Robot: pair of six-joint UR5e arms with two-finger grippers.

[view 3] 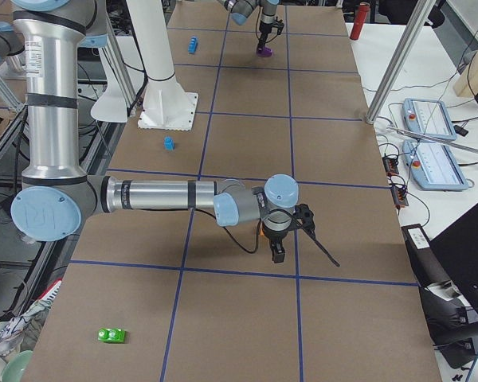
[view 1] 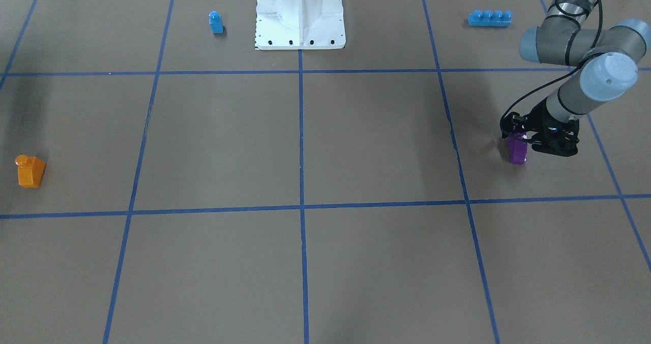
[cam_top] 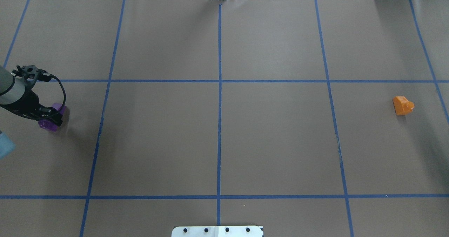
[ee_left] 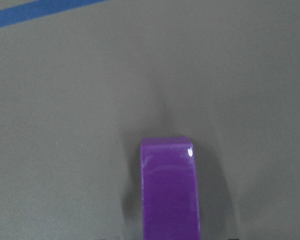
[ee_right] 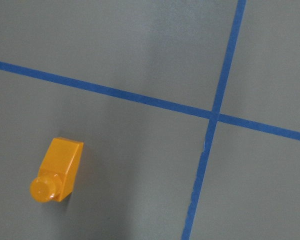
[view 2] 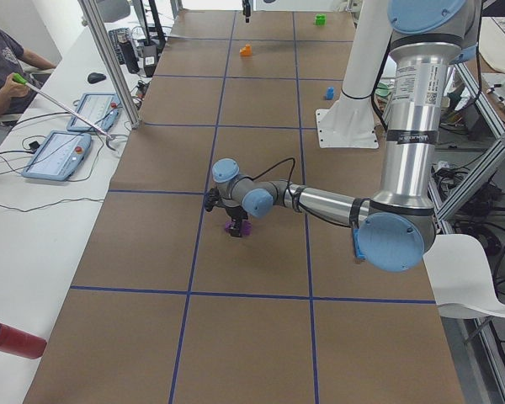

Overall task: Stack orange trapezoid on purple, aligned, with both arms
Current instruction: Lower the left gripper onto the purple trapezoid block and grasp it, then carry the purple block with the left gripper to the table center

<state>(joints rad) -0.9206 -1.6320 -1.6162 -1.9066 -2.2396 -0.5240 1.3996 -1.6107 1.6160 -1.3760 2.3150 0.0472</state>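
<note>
Purple [view 1: 517,153]: it stands on the table [cam_top: 224,142] far out on my left side, and it is the base that the stack will rest on
Left gripper [view 1: 519,140]: I am low over the purple with a finger on each side of it; I cannot tell whether the pads already press it or stand just off; I judge this low straddle is meant to grip the base and pick it up
Gap between bricks: the two bricks lie well apart, one near each arm, which is likely why both arms share the job
Orange trapezoid [cam_top: 402,106]: it sits far out on my right side, on the table, with nothing touching it
Right gripper [view 3: 277,251]: I hang near the orange trapezoid, which my wrist view shows low and left of centre, so I judge I am not lined up; I am wide open
</note>
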